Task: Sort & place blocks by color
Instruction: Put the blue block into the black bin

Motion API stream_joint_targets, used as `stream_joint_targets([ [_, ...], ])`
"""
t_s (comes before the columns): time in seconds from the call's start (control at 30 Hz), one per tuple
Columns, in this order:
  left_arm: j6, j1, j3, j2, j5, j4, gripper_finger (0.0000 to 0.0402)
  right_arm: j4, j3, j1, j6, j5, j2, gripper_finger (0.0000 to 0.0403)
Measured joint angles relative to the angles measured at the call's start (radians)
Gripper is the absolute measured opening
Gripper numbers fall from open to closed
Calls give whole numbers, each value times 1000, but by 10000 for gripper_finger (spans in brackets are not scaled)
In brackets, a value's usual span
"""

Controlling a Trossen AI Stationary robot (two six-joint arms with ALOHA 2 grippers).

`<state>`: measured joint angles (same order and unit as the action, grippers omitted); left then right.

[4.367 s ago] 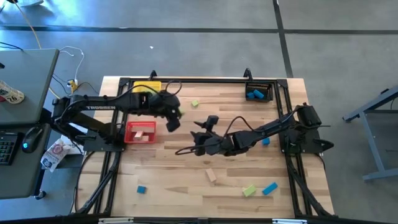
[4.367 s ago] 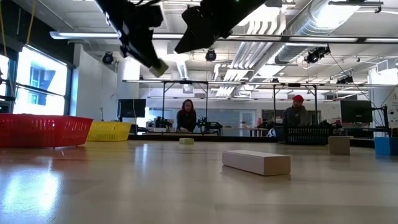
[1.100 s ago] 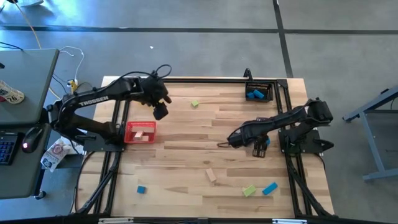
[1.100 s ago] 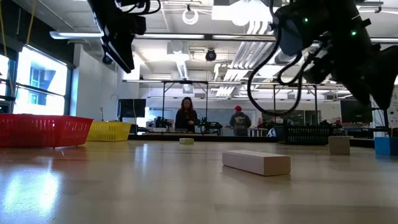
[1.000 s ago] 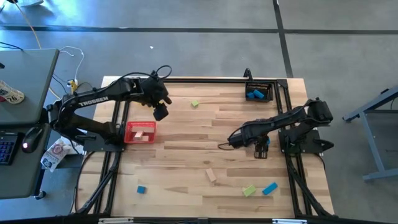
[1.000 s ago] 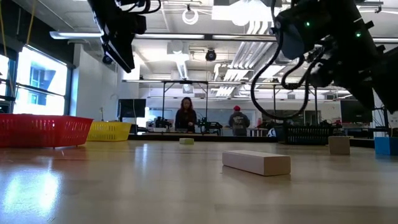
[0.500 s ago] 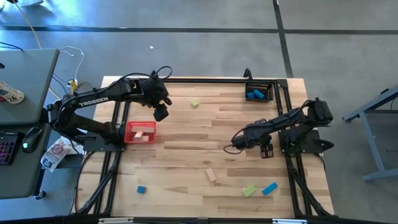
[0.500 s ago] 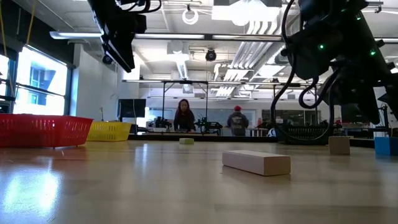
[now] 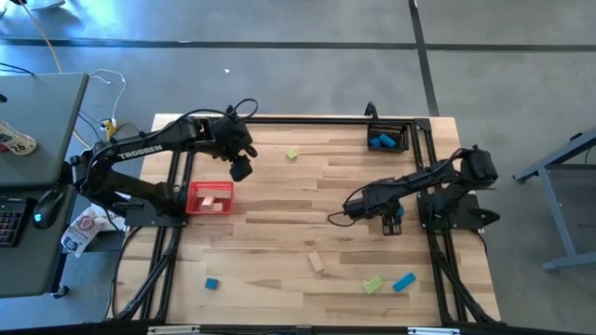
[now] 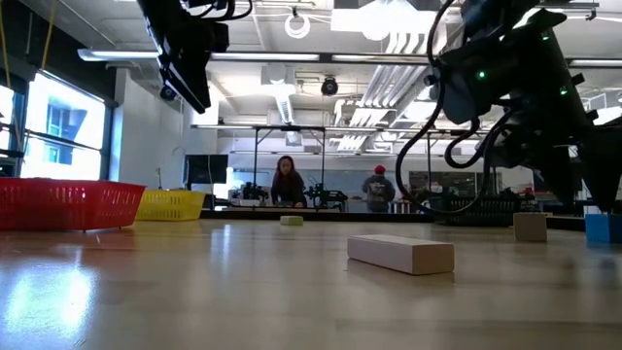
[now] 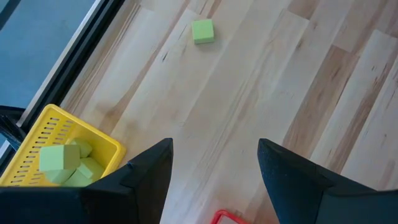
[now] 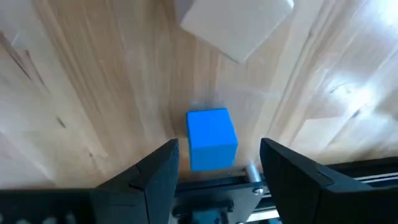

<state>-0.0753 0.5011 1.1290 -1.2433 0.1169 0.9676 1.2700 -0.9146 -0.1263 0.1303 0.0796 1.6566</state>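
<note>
A blue cube (image 12: 211,138) rests flat on the table near the right edge (image 9: 399,213). My right gripper (image 12: 217,149) hangs low over it, open, one finger on either side and gaps showing on both. My left gripper (image 11: 214,152) hangs high and open between the yellow bin (image 11: 62,152) and the red bin (image 9: 211,196), holding nothing. Loose on the table lie a green cube (image 11: 202,31), a tan bar (image 9: 318,262), a blue block (image 9: 212,283), a green block (image 9: 372,284) and another blue block (image 9: 403,281).
The yellow bin holds green blocks (image 11: 62,158), the red bin tan ones, and the black bin (image 9: 388,138) at the far right blue ones. A pale block (image 12: 239,25) lies just beyond the blue cube. A black frame rail (image 9: 430,223) runs close behind my right gripper. People stand in the room beyond.
My right gripper has come across from mid-table and down to the blue cube, making about a quarter turn, staying open. The cube has not moved.
</note>
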Motion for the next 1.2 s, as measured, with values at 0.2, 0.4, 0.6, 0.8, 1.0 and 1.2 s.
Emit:
stream_joint_targets([
  [0.2,0,0,0,0,0,0,220,-2,32,41,0,-64,0,211],
  [0.4,0,0,0,0,2,0,220,-30,86,48,8,-56,0,211],
  [0.6,0,0,0,0,3,0,220,-133,140,48,14,-68,0,211],
  [0.8,0,0,0,0,3,-1,220,-129,163,48,106,-58,0,172],
  [1.0,0,0,0,0,2,-1,220,-131,163,48,125,-58,0,105],
  [1.2,1,0,0,0,2,-1,220,-132,160,48,165,-42,-9,105],
])
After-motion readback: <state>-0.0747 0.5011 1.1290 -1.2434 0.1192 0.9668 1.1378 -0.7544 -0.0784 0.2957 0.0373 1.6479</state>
